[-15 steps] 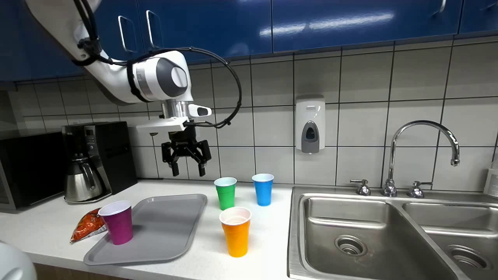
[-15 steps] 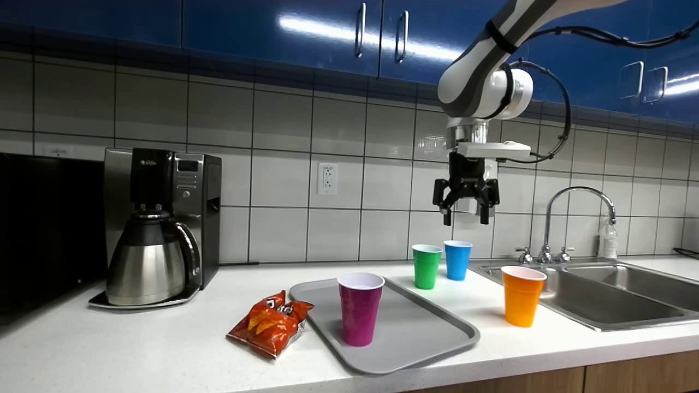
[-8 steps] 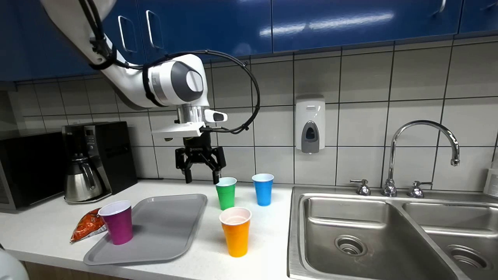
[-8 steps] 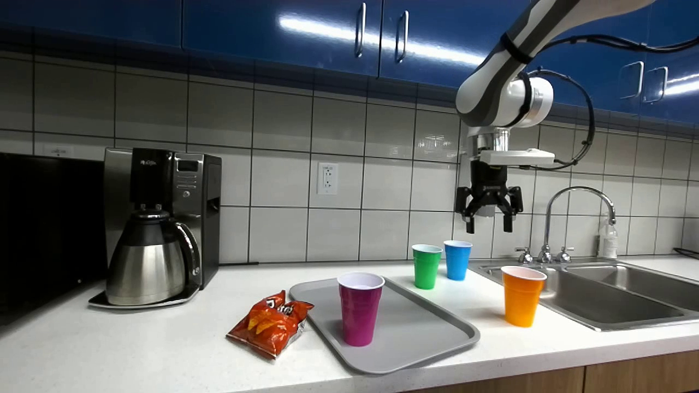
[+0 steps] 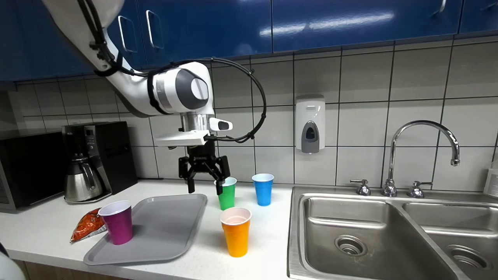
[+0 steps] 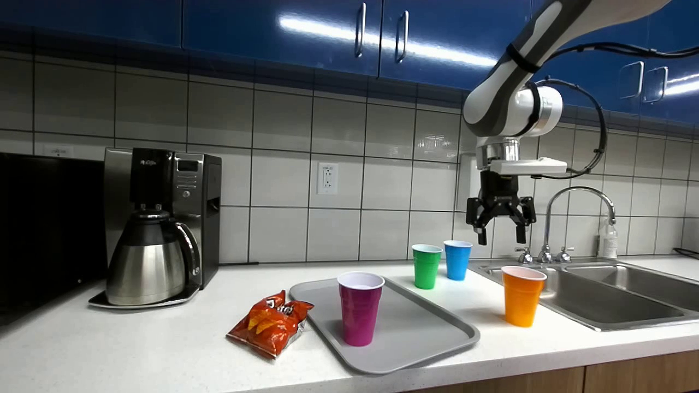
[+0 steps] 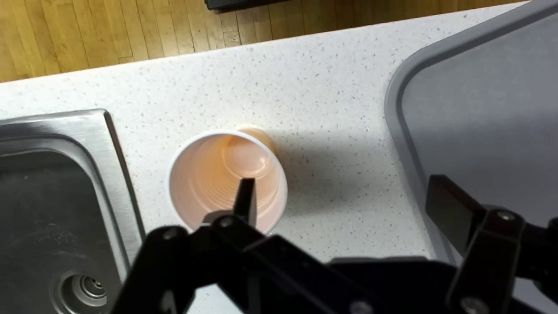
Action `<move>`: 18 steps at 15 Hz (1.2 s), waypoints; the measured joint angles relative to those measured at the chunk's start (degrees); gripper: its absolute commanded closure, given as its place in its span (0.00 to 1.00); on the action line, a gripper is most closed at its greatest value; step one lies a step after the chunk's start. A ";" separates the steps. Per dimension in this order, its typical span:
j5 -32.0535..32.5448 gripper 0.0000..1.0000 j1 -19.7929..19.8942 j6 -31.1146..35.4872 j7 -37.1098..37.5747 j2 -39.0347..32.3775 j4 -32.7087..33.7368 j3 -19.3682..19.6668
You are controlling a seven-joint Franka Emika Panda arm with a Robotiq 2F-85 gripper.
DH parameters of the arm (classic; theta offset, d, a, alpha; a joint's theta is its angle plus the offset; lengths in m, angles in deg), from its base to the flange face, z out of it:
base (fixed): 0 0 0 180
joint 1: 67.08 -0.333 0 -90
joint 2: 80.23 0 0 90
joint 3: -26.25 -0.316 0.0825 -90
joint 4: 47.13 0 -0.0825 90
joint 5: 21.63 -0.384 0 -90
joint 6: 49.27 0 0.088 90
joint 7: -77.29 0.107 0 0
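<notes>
Before me, the counter point(image 5: 268, 241), with inset sink point(image 5: 297, 233) and the tray point(image 5: 167, 229) lying on it. Above, the gripper point(image 6: 501, 238), spread wide. Lower down and near it, the orange cup point(image 5: 236, 238), upright on the counter between tray and sink.

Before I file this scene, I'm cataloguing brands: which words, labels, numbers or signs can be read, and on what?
"D" and "tos", letters between unclear: red chip bag.
Coffee maker: small lettering, perhaps "Mr. Coffee", not sure; its control panel markings are too small to read.
Gripper: pale lettering on its body, too blurred to read.
Soap dispenser: faint mark, too small.
Wall outlet: tiny marks, too small.
</notes>
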 measured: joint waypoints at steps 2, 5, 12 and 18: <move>0.26 0.00 0.32 0.02 0.00 -0.36 -0.04 0.39; 1.01 0.00 0.84 0.06 0.00 -1.03 -0.04 0.79; 1.83 0.00 1.11 1.76 0.00 -3.47 -0.04 1.46; 1.86 0.00 1.24 5.79 -0.41 -6.71 0.03 1.97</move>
